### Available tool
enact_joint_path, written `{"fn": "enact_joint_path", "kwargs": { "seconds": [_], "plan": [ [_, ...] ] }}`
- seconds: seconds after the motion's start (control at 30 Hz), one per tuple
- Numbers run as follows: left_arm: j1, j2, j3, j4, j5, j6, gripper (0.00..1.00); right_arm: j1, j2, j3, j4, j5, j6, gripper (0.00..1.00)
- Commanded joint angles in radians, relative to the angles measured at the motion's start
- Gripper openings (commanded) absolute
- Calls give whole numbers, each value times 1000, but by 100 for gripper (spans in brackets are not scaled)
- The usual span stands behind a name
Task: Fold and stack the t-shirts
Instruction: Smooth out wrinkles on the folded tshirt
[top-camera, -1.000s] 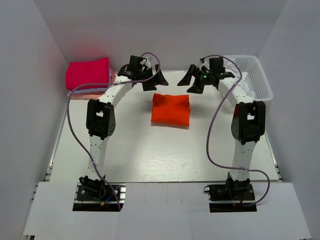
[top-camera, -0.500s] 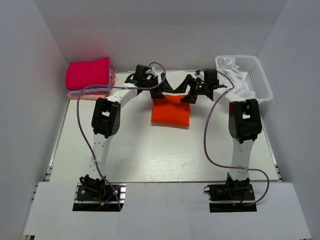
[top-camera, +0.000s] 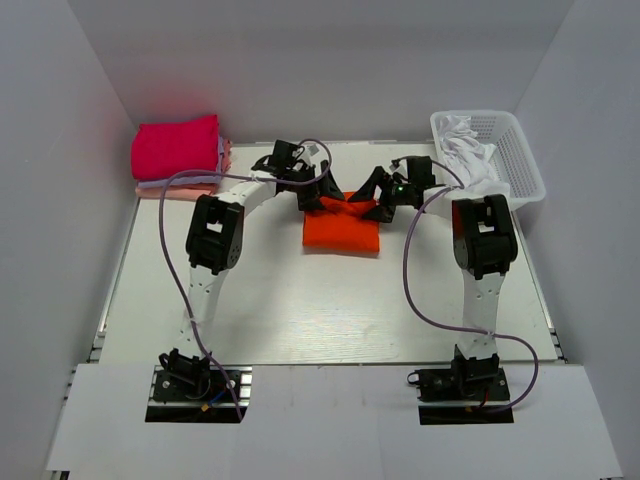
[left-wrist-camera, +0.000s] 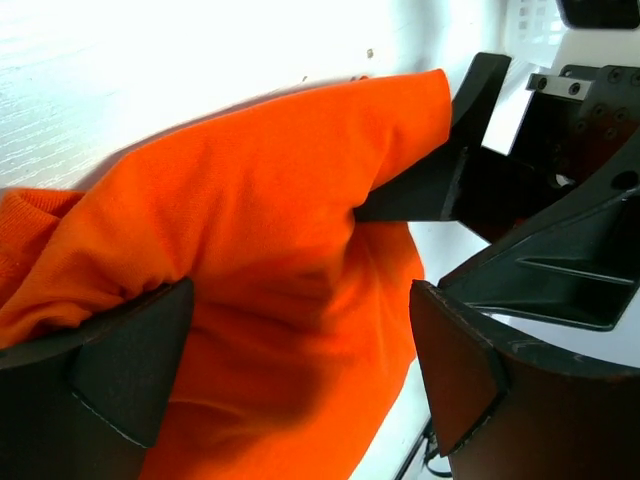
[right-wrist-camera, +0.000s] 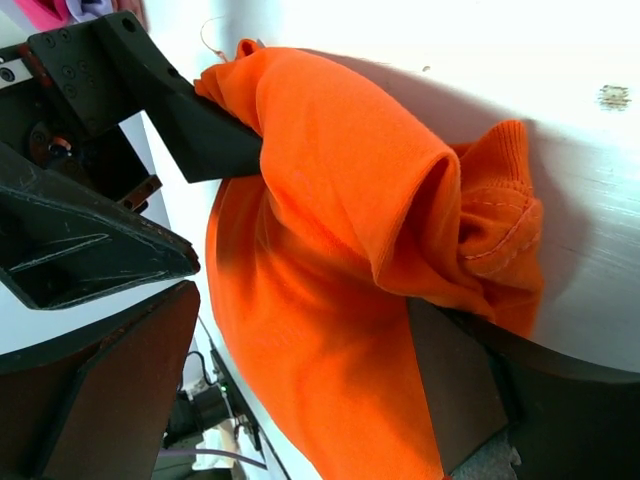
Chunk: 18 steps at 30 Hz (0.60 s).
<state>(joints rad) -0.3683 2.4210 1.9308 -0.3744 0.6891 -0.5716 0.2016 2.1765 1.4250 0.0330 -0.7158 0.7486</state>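
At the far left corner of the table (top-camera: 300, 310), we see a stack of folded t-shirts set against the wall. The magenta t-shirt (top-camera: 177, 146) lies on top, the lavender t-shirt (top-camera: 160, 184) shows as a thin band beneath it, and the light pink t-shirt (top-camera: 175, 193) lies at the bottom.

To the right of the stack, the left gripper (top-camera: 315, 192) reaches down to the far left edge of the orange t-shirt (top-camera: 341, 230). Its jaws stand spread wide. In the left wrist view we note that the cloth fills the gap between them: a raised fold drapes over the finger (left-wrist-camera: 125, 375) on the left side of that view, while the other finger stands beside the cloth without pinching it.

The orange t-shirt lies on the table between the two arms, near the middle of the far half. It is folded to a rough rectangle, and its far edge is bunched and lifted.

Further right, the right gripper (top-camera: 372, 203) meets the far right edge of the same shirt, close to the left gripper. Its jaws are likewise spread wide. In the right wrist view we see the ribbed collar bunched next to one finger (right-wrist-camera: 470, 395), and one finger of the left gripper touching the fold's far end.

At the far right corner stands a white basket (top-camera: 525, 165) holding white cloth (top-camera: 465, 135).
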Motion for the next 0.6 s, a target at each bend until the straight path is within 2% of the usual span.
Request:
{"fn": "enact_joint_path", "kwargs": {
  "seconds": [0.0,0.1,0.2,0.3,0.4,0.57],
  "plan": [
    [5,24,87,-141,-101,84,100,-22,14,27,-31,59,-77,91],
    [5,-9,198,-185,-148,134,100,-19,-17,118,-148,64,-141,91],
    [5,-95,212,-184,-163,145,100,-13,-78,185,-228,75,-192,91],
    [5,-180,116,-135,-174,154,100,-10,-159,187,-237,58,-204,91],
    [-8,-270,25,-116,-174,164,100,5,-268,97,-188,39,-180,91],
    [-26,-350,-120,-84,-50,154,100,42,-325,-17,-154,-40,-172,91]
  ]
}}
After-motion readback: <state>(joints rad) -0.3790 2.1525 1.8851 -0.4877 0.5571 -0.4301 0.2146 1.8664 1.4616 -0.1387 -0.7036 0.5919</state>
